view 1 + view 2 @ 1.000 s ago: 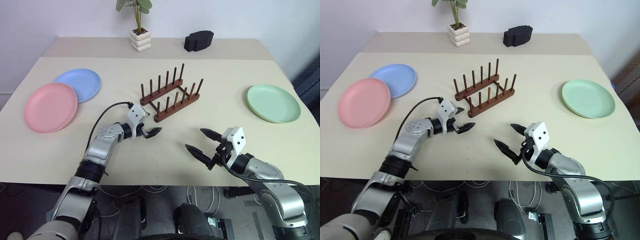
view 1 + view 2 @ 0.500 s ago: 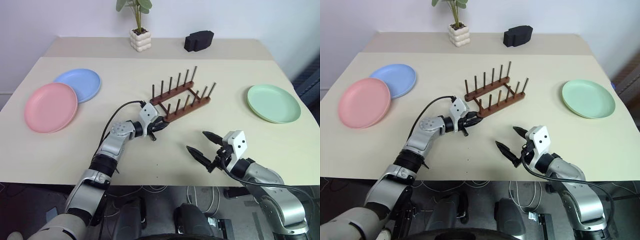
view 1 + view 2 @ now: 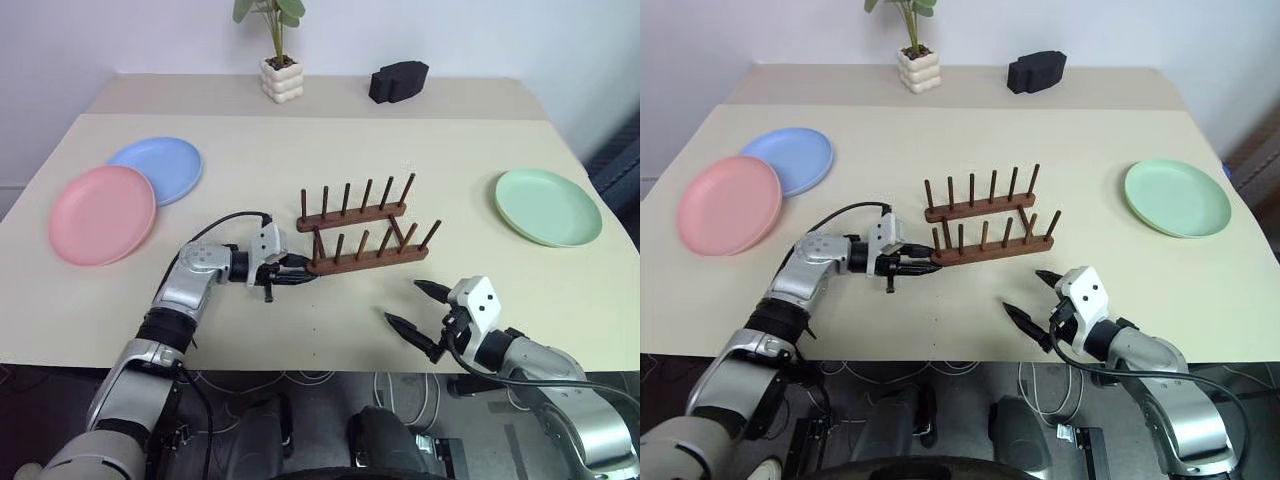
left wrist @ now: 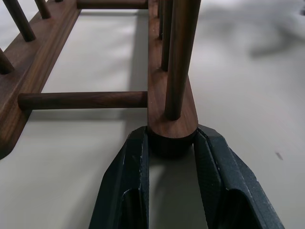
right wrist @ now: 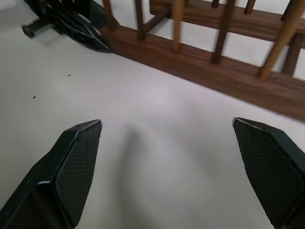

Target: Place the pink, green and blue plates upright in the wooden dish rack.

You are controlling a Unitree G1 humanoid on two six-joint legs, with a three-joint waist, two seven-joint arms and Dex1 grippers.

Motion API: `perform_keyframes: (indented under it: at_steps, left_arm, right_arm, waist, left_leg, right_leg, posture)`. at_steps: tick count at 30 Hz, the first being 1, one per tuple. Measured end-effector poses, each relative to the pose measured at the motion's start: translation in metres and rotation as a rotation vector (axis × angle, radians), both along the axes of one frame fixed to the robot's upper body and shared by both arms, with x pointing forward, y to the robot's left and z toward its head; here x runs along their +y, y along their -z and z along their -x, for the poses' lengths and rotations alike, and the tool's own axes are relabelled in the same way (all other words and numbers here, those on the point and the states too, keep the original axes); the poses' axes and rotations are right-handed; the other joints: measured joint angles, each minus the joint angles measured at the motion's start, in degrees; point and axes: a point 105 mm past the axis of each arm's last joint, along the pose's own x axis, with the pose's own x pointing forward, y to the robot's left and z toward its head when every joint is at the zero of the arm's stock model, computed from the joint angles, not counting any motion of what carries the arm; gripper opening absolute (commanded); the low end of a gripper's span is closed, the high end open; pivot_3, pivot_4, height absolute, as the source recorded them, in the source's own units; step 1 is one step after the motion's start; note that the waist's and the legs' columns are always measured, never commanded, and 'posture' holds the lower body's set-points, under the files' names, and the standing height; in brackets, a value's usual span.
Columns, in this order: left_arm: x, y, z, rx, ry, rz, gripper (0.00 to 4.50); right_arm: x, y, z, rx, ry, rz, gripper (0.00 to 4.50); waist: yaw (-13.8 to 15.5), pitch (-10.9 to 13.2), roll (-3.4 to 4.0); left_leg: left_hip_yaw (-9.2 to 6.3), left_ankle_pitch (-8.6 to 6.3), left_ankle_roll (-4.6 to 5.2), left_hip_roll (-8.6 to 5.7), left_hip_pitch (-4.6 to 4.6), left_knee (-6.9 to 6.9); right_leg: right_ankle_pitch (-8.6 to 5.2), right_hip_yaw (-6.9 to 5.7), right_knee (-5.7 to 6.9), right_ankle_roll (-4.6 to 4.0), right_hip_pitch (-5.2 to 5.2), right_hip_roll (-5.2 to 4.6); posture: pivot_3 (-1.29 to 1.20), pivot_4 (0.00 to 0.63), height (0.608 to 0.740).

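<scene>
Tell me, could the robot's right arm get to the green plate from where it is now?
Probably yes. The right gripper is open and holds nothing, and the green plate lies flat on its side of the table, with only bare tabletop between them. The wooden rack stands off toward the middle.

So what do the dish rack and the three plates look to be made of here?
The dish rack looks like dark-stained wood with a smooth satin finish: the left wrist view shows grain streaks on its rail and round dowel pegs. The pink plate, blue plate and green plate are evenly coloured and matte, without glare; probably plastic or a similar composite, though glazed ceramic can't be excluded.
</scene>
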Motion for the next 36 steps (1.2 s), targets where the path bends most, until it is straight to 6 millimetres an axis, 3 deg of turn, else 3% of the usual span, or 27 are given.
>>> perform_keyframes:
  at_steps: [7,13,14,16,17,19,23,25,26,30,36]
  left_arm:
    - [0.007,0.000,-0.007,-0.025,0.044,-0.044,0.77]
    - [0.009,0.000,-0.012,-0.015,0.017,-0.037,3.74]
    - [0.010,0.000,-0.014,-0.020,0.002,-0.033,4.20]
    - [0.016,0.000,-0.014,-0.026,-0.048,-0.009,4.21]
    - [0.021,0.001,-0.012,-0.026,-0.073,0.004,4.06]
    - [0.033,0.002,-0.008,-0.018,-0.125,0.027,3.29]
    - [0.063,0.004,0.011,0.025,-0.213,0.043,1.27]
    - [0.071,0.006,0.025,0.052,-0.227,0.038,0.18]
    - [0.072,0.007,0.033,0.068,-0.218,0.034,0.03]
    - [0.059,0.009,0.049,0.087,-0.170,0.018,0.03]
    - [0.005,0.012,0.053,0.057,-0.111,0.026,0.03]
  right_arm:
    - [0.002,0.004,0.002,0.002,-0.001,0.020,4.50]
    - [0.001,0.004,0.001,-0.008,0.008,0.028,4.50]
    - [0.001,0.004,0.001,-0.009,0.010,0.030,4.25]
    - [-0.001,0.004,0.000,-0.013,0.021,0.038,3.59]
    - [-0.002,0.004,0.000,-0.013,0.025,0.040,3.14]
    - [-0.004,0.004,0.001,-0.012,0.033,0.045,2.12]
    - [-0.006,0.005,-0.001,-0.018,0.041,0.064,0.07]
    - [-0.008,0.006,-0.004,-0.018,0.046,0.074,0.00]
    - [-0.009,0.007,-0.006,-0.019,0.048,0.081,0.00]
    - [-0.009,0.005,-0.019,-0.045,0.050,0.119,0.00]
    - [-0.017,0.016,-0.039,-0.048,0.092,0.216,0.00]
  waist:
    - [-0.16,0.01,-0.01]
    - [-0.22,0.01,-0.01]
    - [-0.22,0.01,-0.01]
    - [-0.43,0.01,-0.01]
    - [-0.52,0.01,-0.01]
    - [-0.61,0.01,-0.01]
    - [-0.74,0.00,0.00]
    - [-0.58,-0.01,0.01]
    - [-0.53,-0.01,0.01]
    - [-0.01,-0.01,0.01]
    - [-0.13,-0.01,0.01]
  left_leg:
    - [0.00,-0.09,0.16,0.01,-0.03,0.01]
    - [0.00,-0.12,0.21,0.01,-0.02,0.02]
    - [-0.01,-0.12,0.21,0.01,-0.02,0.02]
    - [-0.01,-0.11,0.20,0.02,-0.02,0.00]
    - [-0.01,-0.09,0.17,0.03,-0.02,-0.02]
    - [-0.02,-0.09,0.16,0.06,-0.01,-0.03]
    - [-0.03,-0.10,0.18,0.06,0.02,-0.02]
    - [-0.04,-0.13,0.22,0.05,0.04,-0.01]
    - [-0.04,-0.14,0.24,0.04,0.03,0.00]
    - [-0.04,-0.16,0.27,0.00,0.04,0.02]
    - [-0.04,-0.16,0.29,-0.01,0.02,0.01]
  right_leg:
    - [0.00,-0.01,0.00,0.00,-0.05,0.01]
    - [0.00,-0.01,0.02,0.00,-0.04,0.02]
    - [0.00,-0.01,0.02,0.00,-0.04,0.01]
    - [0.00,0.00,0.02,0.00,-0.05,0.00]
    - [0.00,0.00,0.02,0.00,-0.07,0.01]
    - [0.00,0.00,0.03,0.00,-0.06,0.02]
    - [0.00,0.00,0.05,0.00,-0.04,0.00]
    - [0.00,0.00,0.05,0.00,-0.01,-0.03]
    - [0.00,0.00,0.05,0.00,0.00,-0.04]
    - [0.00,-0.03,0.04,0.00,0.06,-0.08]
    - [0.00,-0.03,0.02,0.00,0.04,-0.05]
  posture:
    - [0.00,0.150,0.732]
    - [0.00,0.150,0.732]
    - [0.00,0.150,0.732]
    - [0.00,0.150,0.732]
    - [0.00,0.150,0.732]
    - [0.00,0.150,0.732]
    - [0.00,0.150,0.732]
    - [0.00,0.150,0.732]
    - [0.00,0.150,0.732]
    - [0.00,0.150,0.732]
    - [0.00,0.150,0.732]
